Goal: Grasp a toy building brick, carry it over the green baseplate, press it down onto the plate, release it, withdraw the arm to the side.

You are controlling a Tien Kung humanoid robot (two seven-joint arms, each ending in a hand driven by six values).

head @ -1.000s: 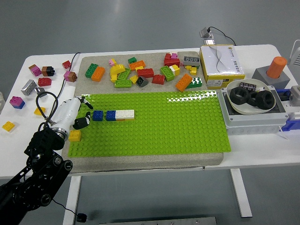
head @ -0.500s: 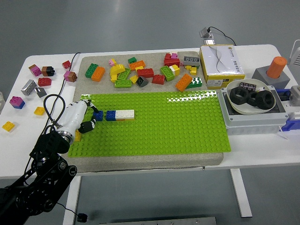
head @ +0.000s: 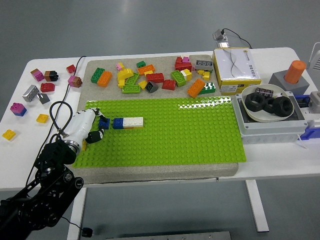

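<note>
The green baseplate (head: pixel 165 132) lies on a grey mat in the middle of the table. A row of two blue bricks (head: pixel 111 123) and a white brick (head: pixel 133 121) is fixed near its left end. My left hand (head: pixel 94 135), with a white back and black fingers, is over the plate's left edge, just left of the blue bricks. Its fingers are at the leftmost blue brick, and only a sliver of a yellow brick shows under the hand. The right arm is out of view.
Several loose bricks (head: pixel 150 76) lie on the mat behind the plate. More loose bricks (head: pixel 30 92) lie at the table's left end. A yellow-and-white box (head: pixel 236 70) and a grey tray with a bowl of black nuts (head: pixel 267 105) stand at the right.
My left hand has moved right and a little forward over the plate's left edge. It now covers most of the yellow brick, which showed fully a second ago.
</note>
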